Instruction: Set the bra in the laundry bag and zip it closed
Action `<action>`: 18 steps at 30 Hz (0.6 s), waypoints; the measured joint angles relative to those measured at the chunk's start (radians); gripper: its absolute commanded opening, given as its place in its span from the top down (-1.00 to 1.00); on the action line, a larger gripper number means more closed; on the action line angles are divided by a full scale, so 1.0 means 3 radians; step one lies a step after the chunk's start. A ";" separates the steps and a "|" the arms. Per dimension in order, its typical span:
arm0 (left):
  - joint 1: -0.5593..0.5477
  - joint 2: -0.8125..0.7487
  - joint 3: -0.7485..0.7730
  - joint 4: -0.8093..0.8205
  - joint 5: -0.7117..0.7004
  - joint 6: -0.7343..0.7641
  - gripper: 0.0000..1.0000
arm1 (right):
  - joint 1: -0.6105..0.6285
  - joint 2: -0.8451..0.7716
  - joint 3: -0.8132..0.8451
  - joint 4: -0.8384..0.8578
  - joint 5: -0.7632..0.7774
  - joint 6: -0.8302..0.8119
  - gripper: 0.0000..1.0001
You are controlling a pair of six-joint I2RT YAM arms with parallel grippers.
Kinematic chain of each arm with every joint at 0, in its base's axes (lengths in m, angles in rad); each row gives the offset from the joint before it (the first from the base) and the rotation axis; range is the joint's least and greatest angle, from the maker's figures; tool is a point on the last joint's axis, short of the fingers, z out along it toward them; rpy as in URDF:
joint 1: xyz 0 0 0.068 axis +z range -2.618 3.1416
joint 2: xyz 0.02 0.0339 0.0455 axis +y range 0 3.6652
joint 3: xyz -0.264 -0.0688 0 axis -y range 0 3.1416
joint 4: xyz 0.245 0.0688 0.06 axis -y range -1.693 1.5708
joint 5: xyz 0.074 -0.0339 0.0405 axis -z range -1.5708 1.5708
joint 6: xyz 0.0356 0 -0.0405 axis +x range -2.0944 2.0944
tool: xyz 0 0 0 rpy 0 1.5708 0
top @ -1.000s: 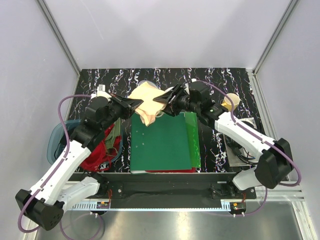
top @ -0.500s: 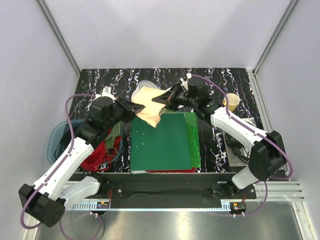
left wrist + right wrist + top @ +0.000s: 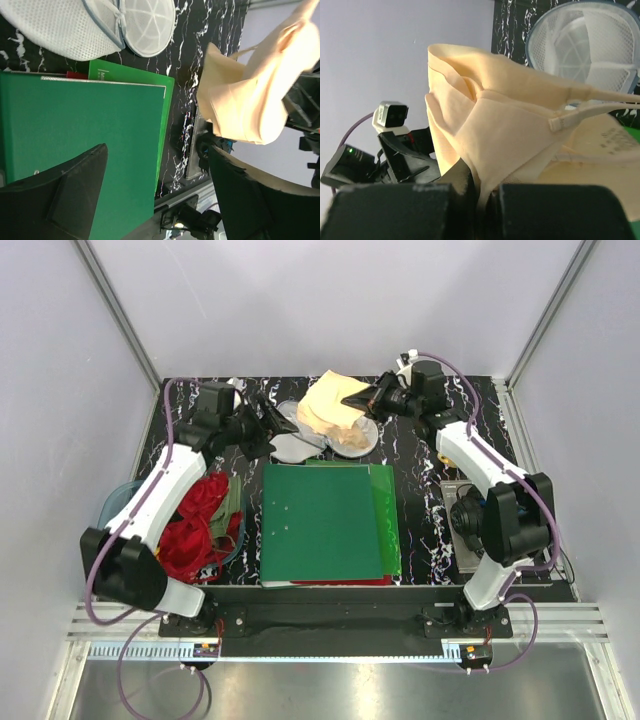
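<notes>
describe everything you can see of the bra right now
The bra is pale peach-beige, soft and padded-looking, with a thin strap and slider visible. It hangs bunched and folded, not spread flat. The right gripper is shut on a fold of its fabric, holding it up at the far side of the table, close to the open white mesh laundry bag. Whether it touches the bag is unclear. The left gripper is open, apart from it.
</notes>
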 measured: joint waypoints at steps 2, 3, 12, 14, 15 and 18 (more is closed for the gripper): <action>0.0019 0.0244 0.0191 -0.0022 0.0134 0.0058 -0.90 | -0.0019 0.0108 0.0149 -0.0019 -0.0041 -0.0032 1.00; 0.0028 0.0356 0.0272 0.0004 0.0226 0.0071 -0.93 | -0.0023 0.0146 0.0217 -0.0039 -0.0066 -0.0046 1.00; 0.0031 0.0277 0.0266 0.0290 0.0781 0.0075 -0.98 | -0.0023 0.0089 0.0122 -0.0370 -0.0385 -0.0407 1.00; 0.0031 0.0113 0.0178 0.0308 0.0858 0.0072 -0.98 | -0.0023 0.0005 0.0036 -0.0543 -0.0473 -0.0525 1.00; 0.0031 0.0011 0.0114 0.0315 0.0905 0.0075 -0.98 | -0.0023 -0.0051 -0.0003 -0.0632 -0.0525 -0.0593 1.00; 0.0020 -0.0174 0.0010 0.0310 0.1038 0.0089 -0.98 | -0.0022 -0.0243 -0.0076 -0.0849 -0.0706 -0.0779 1.00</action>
